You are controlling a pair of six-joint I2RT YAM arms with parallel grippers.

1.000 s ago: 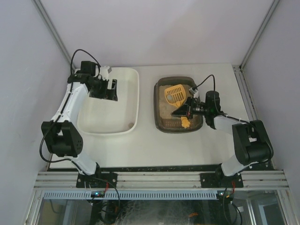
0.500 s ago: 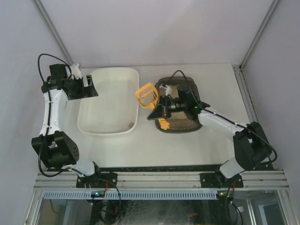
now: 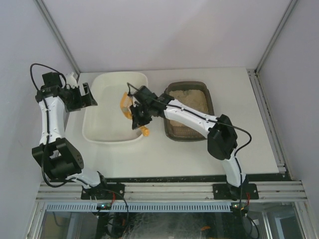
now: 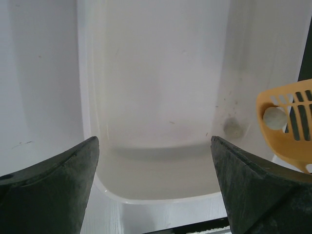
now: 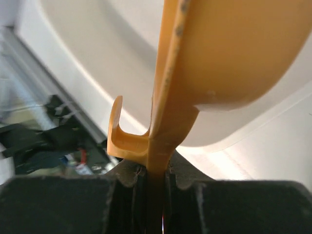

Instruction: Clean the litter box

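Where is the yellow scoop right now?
In the top view, the scoop is clamped in the right gripper over the right side of the white tub, just left of the litter box.

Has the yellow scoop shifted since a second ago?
Yes. The scoop has gone left, from above the litter box to over the white tub.

Yellow scoop [image 4: 282,146] half out of frame at 3 o'clock, its handle end unseen inside the right tool [image 5: 155,176].
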